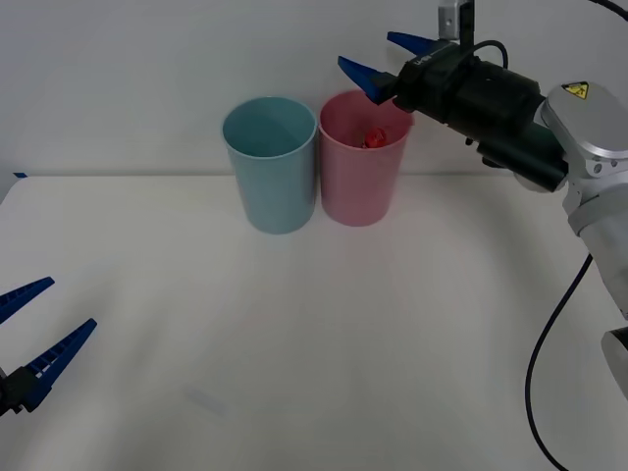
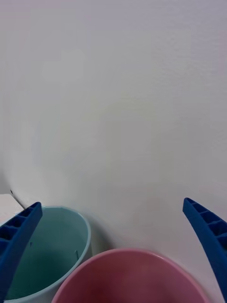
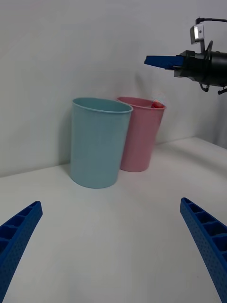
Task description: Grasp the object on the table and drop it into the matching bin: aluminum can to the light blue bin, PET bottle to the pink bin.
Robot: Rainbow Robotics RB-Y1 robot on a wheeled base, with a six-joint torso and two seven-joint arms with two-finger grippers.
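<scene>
Sitting inside the pink bin (image 1: 360, 177), the bottle (image 1: 374, 138) shows its red cap; the right pincer (image 1: 383, 61) hovers above, released. Left pincer (image 1: 34, 329) spread, far from the blue bin (image 1: 270, 167).

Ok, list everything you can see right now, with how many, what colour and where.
PET bottle: one, red cap showing, inside the pink bin.
pink bin: one, pink, far side of the table, touching or nearly touching the light blue bin.
light blue bin: one, light blue, on the pink bin's left.
table: one, white, under both bins.
right gripper: one, blue fingers open, above the pink bin.
left gripper: one, blue fingers open, raised over the table's near left.
</scene>
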